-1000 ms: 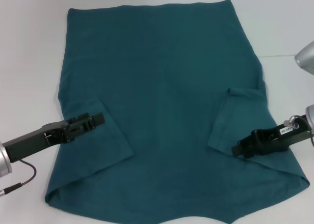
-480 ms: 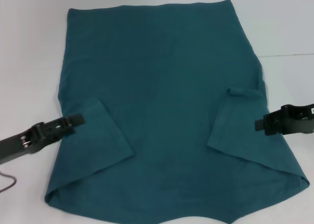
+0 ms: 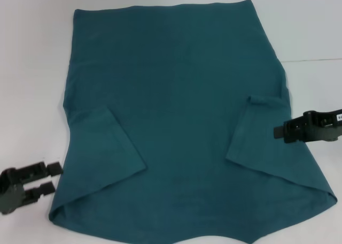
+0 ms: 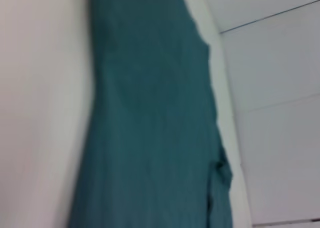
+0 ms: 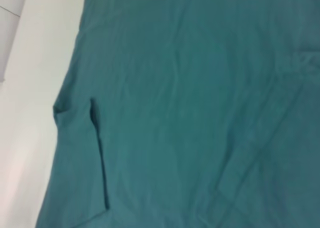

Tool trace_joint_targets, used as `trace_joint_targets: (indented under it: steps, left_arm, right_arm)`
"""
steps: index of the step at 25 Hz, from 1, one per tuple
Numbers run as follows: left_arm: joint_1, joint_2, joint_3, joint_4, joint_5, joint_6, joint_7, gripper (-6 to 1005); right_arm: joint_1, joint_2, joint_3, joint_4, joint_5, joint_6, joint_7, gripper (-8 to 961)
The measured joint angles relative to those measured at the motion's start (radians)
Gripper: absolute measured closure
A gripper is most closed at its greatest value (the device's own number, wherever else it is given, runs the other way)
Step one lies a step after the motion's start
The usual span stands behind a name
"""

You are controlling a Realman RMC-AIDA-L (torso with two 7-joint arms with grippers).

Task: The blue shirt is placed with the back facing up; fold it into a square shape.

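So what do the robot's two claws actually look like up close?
Both are black, blocky and angular. The left gripper ends in two short, squared fingers with a gap between them. The right gripper is a long dark bar with a small white label with dark print near its wrist end. No cables show now.

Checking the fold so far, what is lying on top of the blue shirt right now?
Both short sleeves lie folded inward on the large teal-blue cloth T-shirt, left and right. What the shirt covers cannot be seen.
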Motion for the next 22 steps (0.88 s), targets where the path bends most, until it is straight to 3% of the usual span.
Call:
trace_joint_targets:
  steps: [10,22]
  left_arm:
    - [-0.02,0.012,-0.015,0.015,0.144,-0.007,-0.016,306]
    - [-0.02,0.008,-0.01,0.009,0.178,-0.064,-0.064,306]
  right_arm:
    - [-0.036,0.006,0.006,0.01,0.105,0.008,-0.02,537]
    - [-0.057,0.007,0.012,0.01,0.141,0.009,-0.026,538]
